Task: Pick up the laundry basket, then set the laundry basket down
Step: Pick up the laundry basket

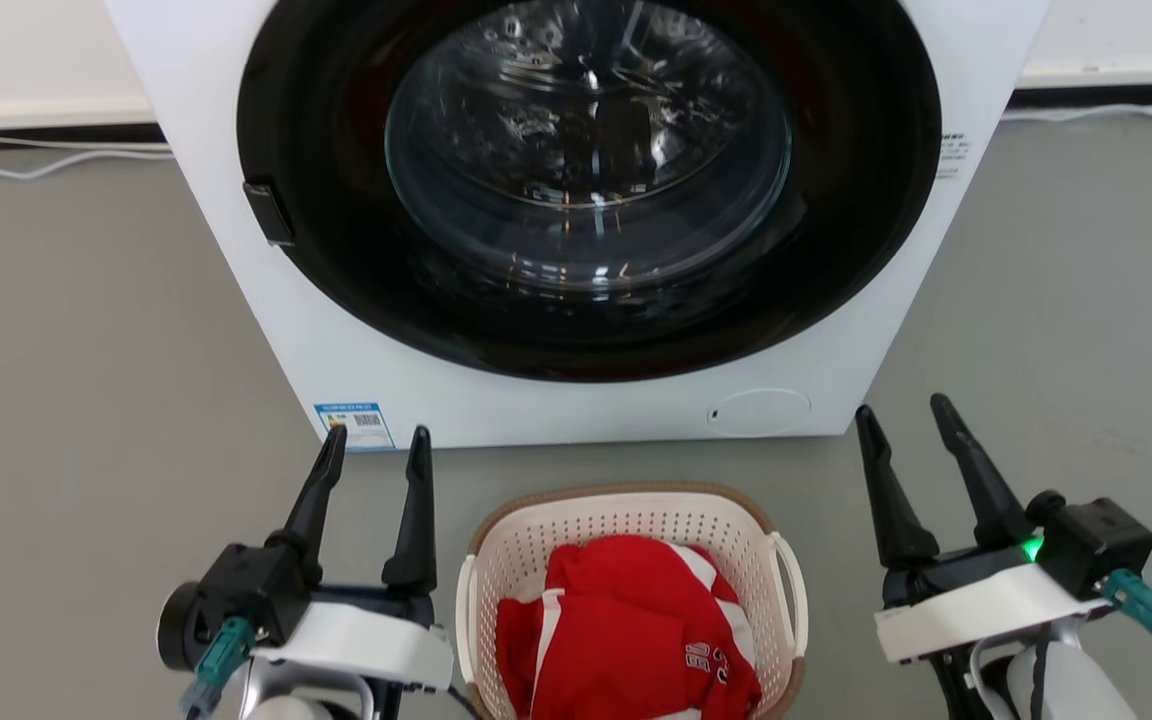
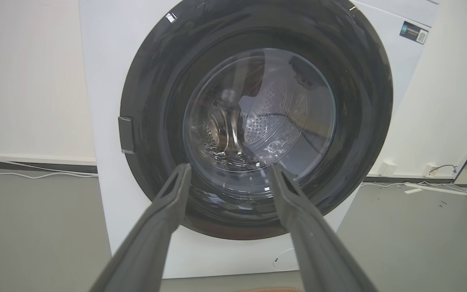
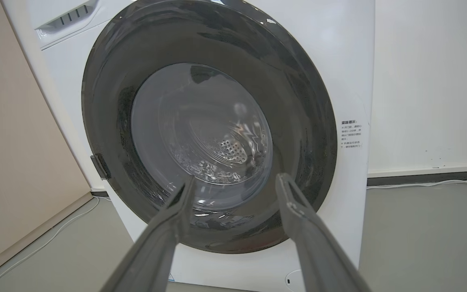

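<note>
Ok so nearest to the robot, the laundry basket sits on the grey floor, right between the two arms and just in front of the washer. It's got a red garment with white stripes bunched up inside, filling the bottom but not heaped over the rim.

The left gripper is on the basket's left and the right gripper is off to its right, a bit further out. Both have their fingers spread apart with nothing between them, pointing toward the machine, and neither is touching the basket.

Handling-wise I'd guess this is an easy one. It's thin perforated plastic with one piece of clothing in it, so light, but the walls probably flex if you squeeze them. The brown rim looks like the stiffest part. The white loop on the left side and the one on the right are the obvious spots to grab, one finger through each, both arms lifting evenly so it doesn't tip. Smooth plastic could slip in a plain pinch on the wall.

Further back is the white washer, with its big dark round door shut. Past that there are cables running along the foot of the wall.
</note>
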Controlling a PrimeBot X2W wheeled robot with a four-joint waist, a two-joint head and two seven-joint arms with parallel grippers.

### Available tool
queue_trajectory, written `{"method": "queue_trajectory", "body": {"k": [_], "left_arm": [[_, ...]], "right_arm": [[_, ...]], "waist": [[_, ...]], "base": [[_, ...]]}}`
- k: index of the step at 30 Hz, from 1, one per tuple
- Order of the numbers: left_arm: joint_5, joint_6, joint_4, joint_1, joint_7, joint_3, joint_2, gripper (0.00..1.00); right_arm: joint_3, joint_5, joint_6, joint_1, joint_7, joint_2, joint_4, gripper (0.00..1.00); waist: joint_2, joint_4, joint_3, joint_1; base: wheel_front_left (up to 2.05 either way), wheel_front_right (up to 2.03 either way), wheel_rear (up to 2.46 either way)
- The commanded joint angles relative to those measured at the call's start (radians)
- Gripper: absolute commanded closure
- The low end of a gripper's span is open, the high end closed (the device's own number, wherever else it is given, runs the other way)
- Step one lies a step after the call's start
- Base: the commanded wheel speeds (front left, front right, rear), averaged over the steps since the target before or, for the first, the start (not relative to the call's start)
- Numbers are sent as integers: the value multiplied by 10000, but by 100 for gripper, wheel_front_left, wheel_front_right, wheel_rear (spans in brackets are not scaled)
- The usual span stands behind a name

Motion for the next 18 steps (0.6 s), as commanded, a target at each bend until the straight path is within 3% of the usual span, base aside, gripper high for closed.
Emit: {"method": "queue_trajectory", "body": {"k": [1, 18], "left_arm": [[-51, 126, -313, -673, -63, 191, 70, 0], [-410, 123, 487, -2170, -63, 246, 70, 0]], "right_arm": [[151, 95, 71, -416, -136, -116, -191, 0], [-225, 579, 71, -1580, -136, -498, 127, 0]], "waist": [[0, -13, 281, 1], [0, 18, 2991, 1]], "base": [[0, 0, 0], [0, 0, 0]]}}
